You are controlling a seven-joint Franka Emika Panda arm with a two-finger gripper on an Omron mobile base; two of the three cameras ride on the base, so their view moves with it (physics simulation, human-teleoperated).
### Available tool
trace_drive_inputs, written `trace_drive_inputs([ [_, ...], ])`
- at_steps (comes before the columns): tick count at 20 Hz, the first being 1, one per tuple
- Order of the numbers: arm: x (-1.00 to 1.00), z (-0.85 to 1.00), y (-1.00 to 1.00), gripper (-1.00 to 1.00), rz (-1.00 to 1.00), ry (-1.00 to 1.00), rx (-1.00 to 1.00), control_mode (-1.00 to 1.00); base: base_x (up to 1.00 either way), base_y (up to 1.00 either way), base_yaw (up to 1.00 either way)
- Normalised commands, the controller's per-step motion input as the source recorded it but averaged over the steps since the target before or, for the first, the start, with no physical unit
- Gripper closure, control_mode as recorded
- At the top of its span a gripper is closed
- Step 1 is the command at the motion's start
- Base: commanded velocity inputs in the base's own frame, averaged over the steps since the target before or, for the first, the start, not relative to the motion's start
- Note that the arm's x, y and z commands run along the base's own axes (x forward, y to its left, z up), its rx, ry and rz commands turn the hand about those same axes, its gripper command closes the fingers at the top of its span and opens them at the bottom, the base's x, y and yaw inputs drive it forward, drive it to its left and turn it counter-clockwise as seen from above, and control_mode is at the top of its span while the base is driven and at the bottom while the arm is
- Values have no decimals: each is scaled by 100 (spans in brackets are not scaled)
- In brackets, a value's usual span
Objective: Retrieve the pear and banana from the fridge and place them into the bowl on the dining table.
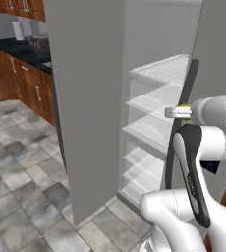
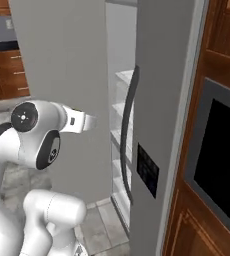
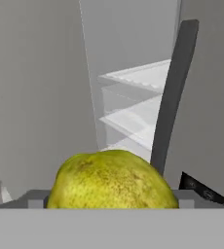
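Observation:
A yellow-green pear (image 3: 112,180) fills the lower middle of the hand view, held between my gripper's fingers. In the left base view a sliver of the pear (image 1: 184,107) shows at my gripper (image 1: 176,112), which is shut on it just outside the open fridge (image 1: 154,106). Glass shelves (image 3: 133,104) show inside the white interior. My gripper (image 2: 86,121) hangs between the two open doors, left of the dark handle (image 2: 129,125). The banana, the bowl and the dining table are out of view.
The fridge's left door (image 1: 85,98) stands open close to my arm's left, and the right door (image 2: 162,100) stands to its right. A wooden cabinet with a dark oven front (image 2: 222,165) lies further right. Brown cupboards (image 1: 21,78) and a tiled floor (image 1: 21,187) lie to the left.

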Motion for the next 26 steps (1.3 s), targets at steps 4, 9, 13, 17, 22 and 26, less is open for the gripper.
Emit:
trace_drive_inputs([
  [4,0,0,0,100,0,0,0,100,-63,14,52],
  [9,0,0,0,100,0,0,0,100,-74,21,51],
  [13,0,0,0,100,0,0,0,100,-85,27,49],
  [17,0,0,0,100,0,0,0,100,-92,29,45],
  [22,0,0,0,100,0,0,0,100,-82,34,39],
  [26,0,0,0,100,0,0,0,100,-69,38,34],
])
